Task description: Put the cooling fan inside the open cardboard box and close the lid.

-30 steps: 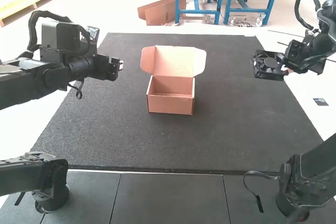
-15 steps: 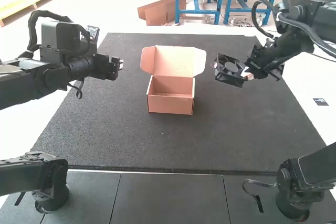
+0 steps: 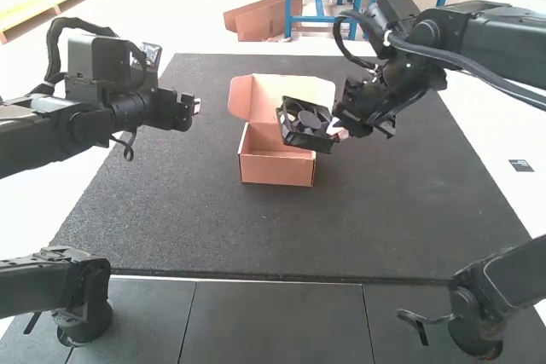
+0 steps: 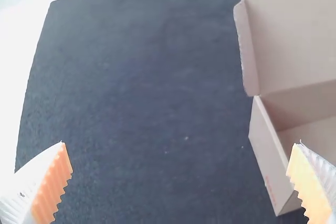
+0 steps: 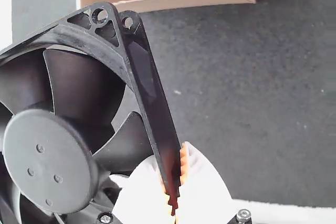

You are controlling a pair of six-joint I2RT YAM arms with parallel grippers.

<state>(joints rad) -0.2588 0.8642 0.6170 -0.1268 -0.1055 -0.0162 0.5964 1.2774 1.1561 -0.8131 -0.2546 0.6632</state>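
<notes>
Just above the box (image 3: 277,164), over its right rim, hangs the fan (image 3: 305,124), a square black plastic frame with curved blades round a smooth hub, tilted as if to slip into the opening; the right gripper (image 3: 339,131) pinches one thin edge between ribbed white fingers (image 5: 205,187), leaving the rest free to go in. Left of the box, well apart, the left gripper (image 3: 192,106) hovers with orange-padded fingers (image 4: 50,182) spread wide, placed, I judge, to fold down the upright brown cardboard lid (image 3: 256,95).

A black mat (image 3: 213,210) covers the white tabletop (image 3: 509,189) — a small dark tag (image 3: 520,164) lies beside it
</notes>
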